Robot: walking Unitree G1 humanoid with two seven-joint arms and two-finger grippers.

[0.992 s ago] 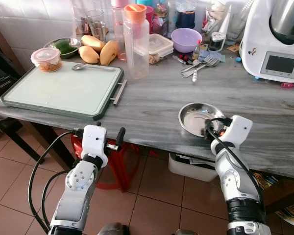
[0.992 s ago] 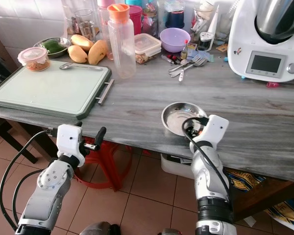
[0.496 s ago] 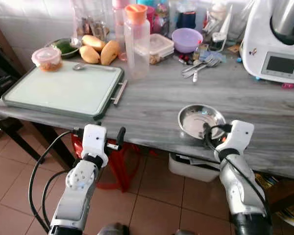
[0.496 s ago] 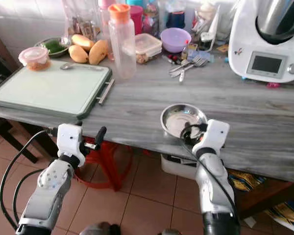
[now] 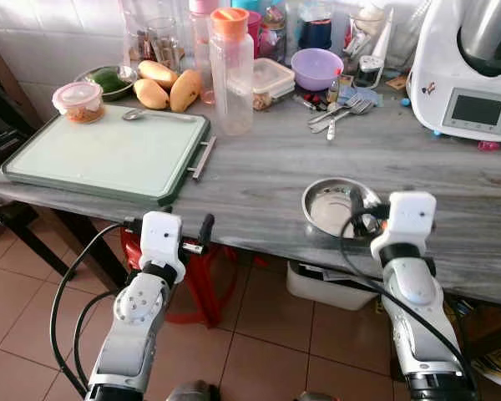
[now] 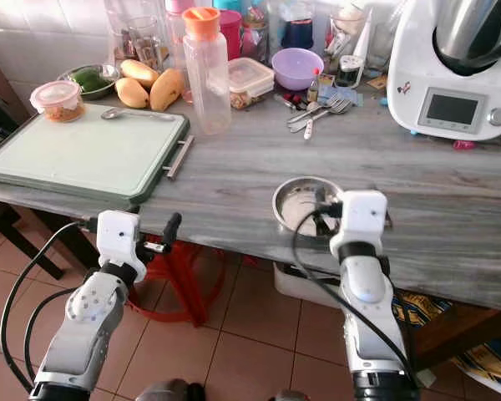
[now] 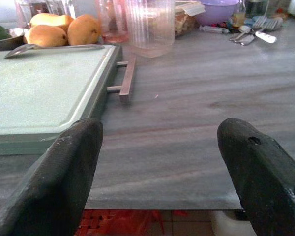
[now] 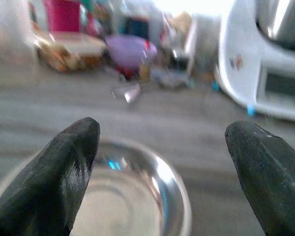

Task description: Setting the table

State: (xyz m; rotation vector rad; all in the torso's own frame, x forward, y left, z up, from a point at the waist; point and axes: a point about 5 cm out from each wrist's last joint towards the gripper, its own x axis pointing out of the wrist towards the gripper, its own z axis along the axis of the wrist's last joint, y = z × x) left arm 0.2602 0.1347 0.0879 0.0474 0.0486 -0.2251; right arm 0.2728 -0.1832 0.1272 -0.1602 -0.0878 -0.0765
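- Grey marble-patterned desk (image 5: 267, 167): carries every item below.
- White kitchen machine with a grey display (image 5: 468, 71): far right corner of the desk.
- Pale green rectangular tray with dark green rim and metal handles (image 5: 108, 154): left part of the desk; a metal spoon (image 5: 138, 114) lies on its far edge.
- Clear plastic bottle with orange cap (image 5: 231, 71): upright beside the tray's far right corner.
- Shallow round steel bowl (image 6: 305, 202): near the desk's front edge, nothing in it.
- Lilac plastic bowl (image 5: 317, 67): at the back; contents hidden.
- Small round tub with pink lid (image 5: 79, 98): holds brownish food.
- Right gripper (image 8: 157, 167): at the steel bowl's near rim, jaws apart.
- Left gripper (image 7: 162, 162): before the desk edge, jaws apart.
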